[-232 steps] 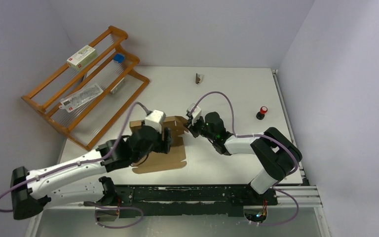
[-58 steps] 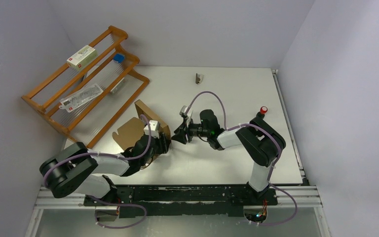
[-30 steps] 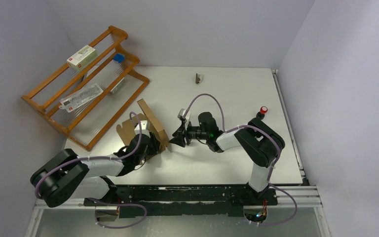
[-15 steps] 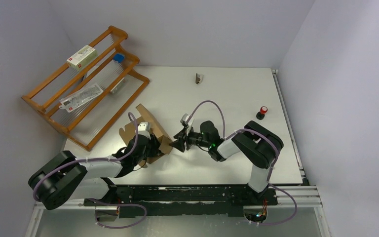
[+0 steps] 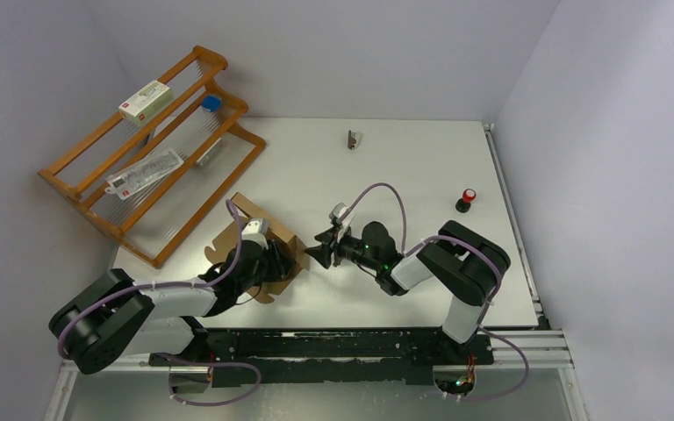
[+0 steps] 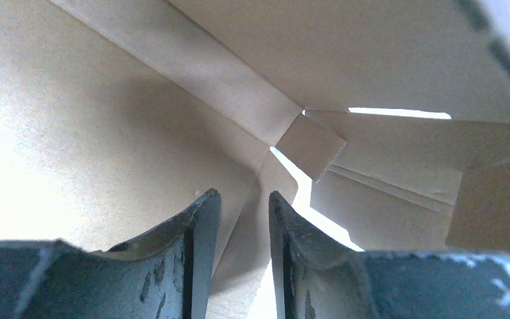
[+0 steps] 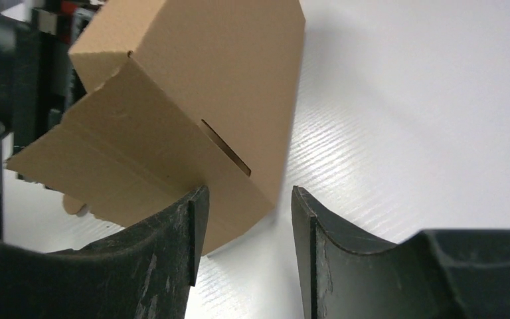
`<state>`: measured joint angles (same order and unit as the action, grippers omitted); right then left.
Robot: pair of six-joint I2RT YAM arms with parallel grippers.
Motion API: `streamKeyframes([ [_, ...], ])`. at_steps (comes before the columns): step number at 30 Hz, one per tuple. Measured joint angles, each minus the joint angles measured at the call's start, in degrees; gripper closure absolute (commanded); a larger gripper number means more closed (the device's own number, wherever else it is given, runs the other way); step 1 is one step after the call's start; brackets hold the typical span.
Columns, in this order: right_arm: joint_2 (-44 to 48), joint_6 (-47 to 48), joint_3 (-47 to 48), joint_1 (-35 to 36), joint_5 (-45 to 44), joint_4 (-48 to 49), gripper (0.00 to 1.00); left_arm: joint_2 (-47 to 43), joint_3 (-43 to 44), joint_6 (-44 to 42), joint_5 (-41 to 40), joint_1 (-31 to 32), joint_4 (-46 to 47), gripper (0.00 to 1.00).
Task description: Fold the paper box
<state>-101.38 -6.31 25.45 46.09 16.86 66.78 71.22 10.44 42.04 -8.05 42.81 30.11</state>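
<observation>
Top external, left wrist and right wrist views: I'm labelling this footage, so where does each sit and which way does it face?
Top external: above and behind the bases, looking down at the table; left arm and right arm show.
Left wrist: on the left arm, facing inside the paper box; left pincer shows.
Right wrist: on the right arm, facing the paper box's outside; right pincer shows.
Shared: all three see the paper box.

Probably a robotics lab test cell. Plain pale walls (image 5: 333, 53) box in a white table (image 5: 421, 158). At six o'clock an aluminium rail (image 5: 540, 349) carries the left arm (image 5: 154, 298) and right arm (image 5: 474, 267). A red emergency-stop button (image 5: 466, 201) sits at three o'clock, a wooden rack (image 5: 209, 58) at ten.
</observation>
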Motion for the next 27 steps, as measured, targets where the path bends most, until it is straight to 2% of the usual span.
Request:
streamKeyframes([
  [13,0.26,-5.05,-1.64,0.07,7.08,5.05,0.44,0.20,0.26,0.46,0.04,0.02,-0.39,0.63],
  [22,0.24,-3.96,-0.98,0.09,5.92,4.63,0.43,0.50,0.35,0.46,0.55,0.09,-0.31,0.63],
  [27,0.24,-2.60,0.85,0.79,2.43,3.21,0.43,1.09,0.74,0.46,0.83,0.68,-0.04,0.64],
])
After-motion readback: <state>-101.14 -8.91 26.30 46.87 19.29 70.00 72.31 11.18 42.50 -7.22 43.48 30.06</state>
